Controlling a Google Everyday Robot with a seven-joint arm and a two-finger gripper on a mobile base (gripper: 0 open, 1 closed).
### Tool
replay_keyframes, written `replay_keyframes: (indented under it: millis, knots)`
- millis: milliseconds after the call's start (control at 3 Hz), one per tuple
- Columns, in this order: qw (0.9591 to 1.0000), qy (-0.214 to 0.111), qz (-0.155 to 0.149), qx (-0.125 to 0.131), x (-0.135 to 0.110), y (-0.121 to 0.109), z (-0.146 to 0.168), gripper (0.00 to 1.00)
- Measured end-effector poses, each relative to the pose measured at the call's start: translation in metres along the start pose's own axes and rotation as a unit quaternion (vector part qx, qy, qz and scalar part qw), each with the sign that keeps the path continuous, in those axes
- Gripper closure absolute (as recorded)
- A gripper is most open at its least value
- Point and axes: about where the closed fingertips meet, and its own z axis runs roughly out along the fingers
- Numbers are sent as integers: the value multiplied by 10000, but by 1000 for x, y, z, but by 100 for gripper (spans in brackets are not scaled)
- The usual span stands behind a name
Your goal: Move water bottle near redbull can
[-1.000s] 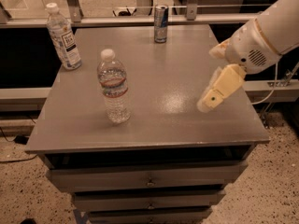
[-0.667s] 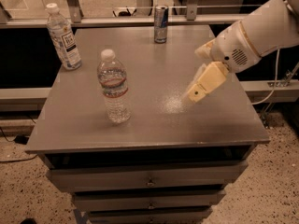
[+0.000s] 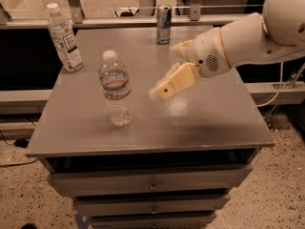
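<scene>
The water bottle [image 3: 116, 87], clear and ribbed with a white cap and a red-and-blue band, stands upright on the left middle of the grey cabinet top [image 3: 143, 128]. The redbull can [image 3: 163, 18] stands upright at the back edge, right of centre. My gripper [image 3: 164, 73] hangs over the cabinet top just right of the water bottle, at about the height of its upper body and not touching it. Its beige fingers [image 3: 172, 82] stand apart and hold nothing. The white arm reaches in from the right.
A second clear bottle [image 3: 64, 37] with a large white label stands at the back left corner. The cabinet has drawers [image 3: 152, 185] below its front edge. A rail and window frame run behind it. Speckled floor lies on both sides.
My gripper has moved left and a little towards the back, across the cabinet top towards the water bottle. The bottles and the can have not moved.
</scene>
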Motion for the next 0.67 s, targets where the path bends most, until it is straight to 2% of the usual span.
replay_keyframes:
  millis: [333,667]
  knots:
    - [9975,-690,-90,-89,-31,13,31,0]
    - [9966,-809,-142,-103,-42,17,37,0]
